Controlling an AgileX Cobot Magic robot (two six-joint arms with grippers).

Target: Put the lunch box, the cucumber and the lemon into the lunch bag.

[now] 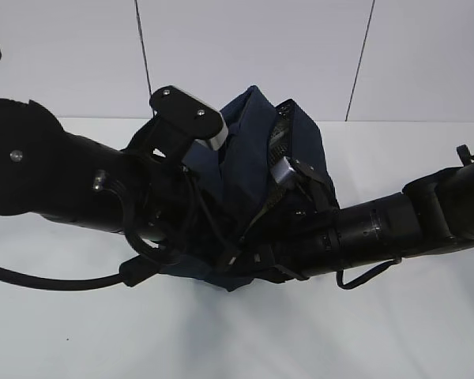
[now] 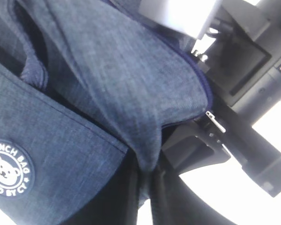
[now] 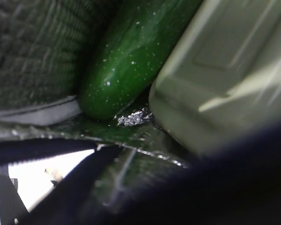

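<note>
The navy lunch bag [image 1: 249, 150] stands mid-table between both arms, and its bear logo [image 2: 7, 168] shows in the left wrist view. My left gripper [image 2: 146, 187] is shut on a fold of the bag's fabric [image 2: 131, 93]. The right wrist view looks inside the bag. There the dark green cucumber [image 3: 131, 56] lies beside the sage-green lid of the lunch box [image 3: 225, 70] on the foil lining [image 3: 136, 118]. My right gripper [image 3: 131, 164] is at the bag's rim. One dark finger [image 3: 70, 187] shows and the other is lost in blur. The lemon is out of view.
The left arm [image 1: 79, 181] and the right arm [image 1: 395, 225] meet at the bag and hide its front. A metal zipper end [image 2: 215, 123] lies by the right arm's black body [image 2: 257, 140]. The white table [image 1: 379, 332] runs to a pale wall behind.
</note>
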